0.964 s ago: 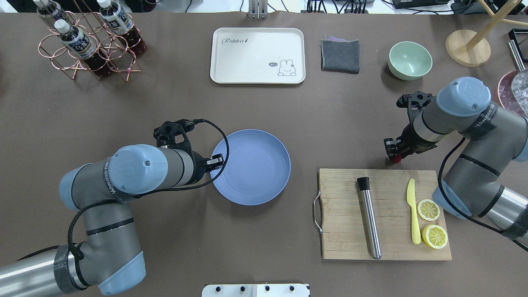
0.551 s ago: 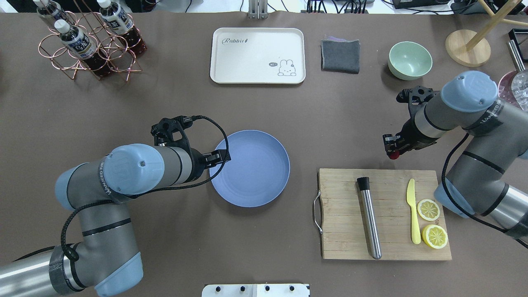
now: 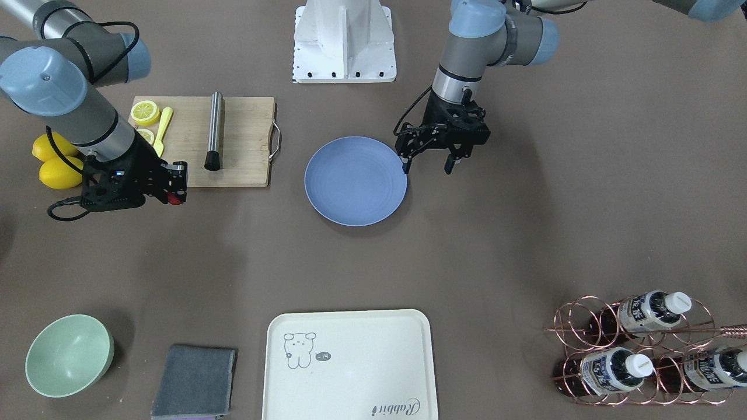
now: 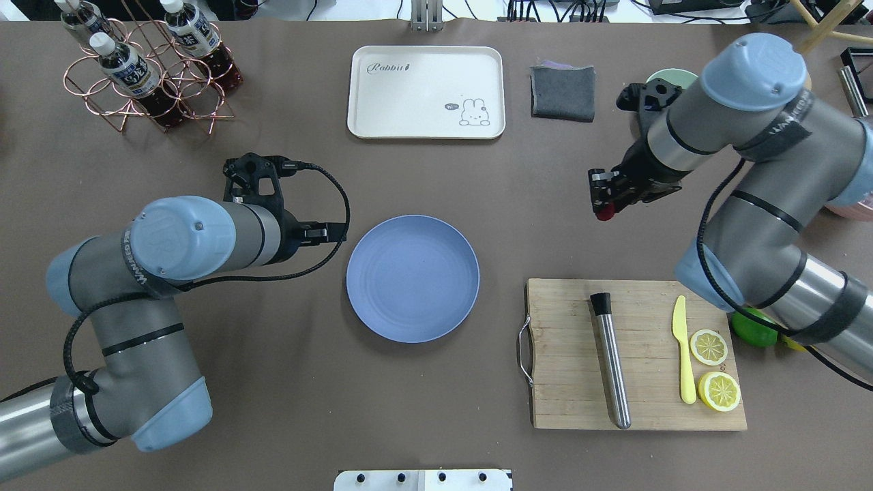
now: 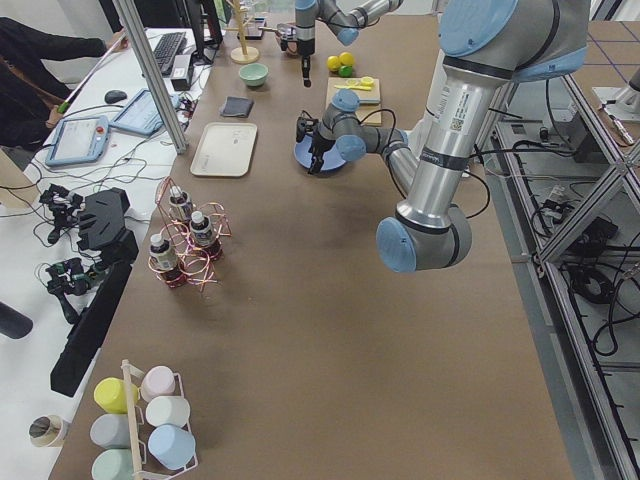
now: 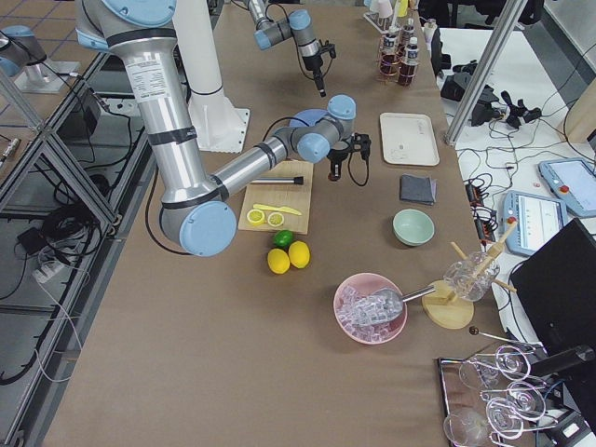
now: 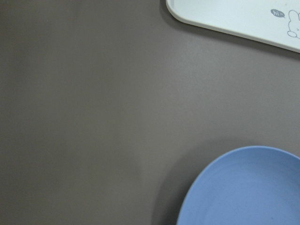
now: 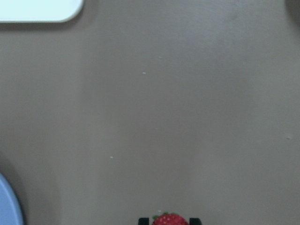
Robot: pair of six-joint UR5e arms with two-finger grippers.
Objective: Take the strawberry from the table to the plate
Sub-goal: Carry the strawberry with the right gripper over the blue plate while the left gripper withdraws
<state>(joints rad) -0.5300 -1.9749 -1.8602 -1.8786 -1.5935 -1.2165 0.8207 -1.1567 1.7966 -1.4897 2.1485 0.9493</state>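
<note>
The strawberry [image 4: 603,215], small and dark red, is pinched in my right gripper [image 4: 601,204], which is shut on it. It hangs over the bare table [image 4: 532,204], to the right of the blue plate [image 4: 412,278]. The front-facing view shows the strawberry [image 3: 174,199] at the right gripper [image 3: 177,194], just off the cutting board's corner. In the right wrist view the strawberry [image 8: 169,219] sits at the bottom edge. My left gripper [image 3: 426,166] is open and holds nothing, beside the plate [image 3: 356,181] rim; overhead, the left gripper [image 4: 332,233] is just off the plate's upper left.
A wooden cutting board [image 4: 566,402] holds a metal muddler [image 4: 610,361], a yellow knife [image 4: 683,354] and two lemon slices [image 4: 709,346]. A cream tray [image 4: 426,92], grey cloth [image 4: 563,92] and bottle rack [image 4: 146,65] line the far side. A lime [image 4: 753,333] lies under the right arm.
The right gripper has carried the strawberry up and away from the board's far edge, toward the far left. The left gripper has drawn back off the plate's left rim.
</note>
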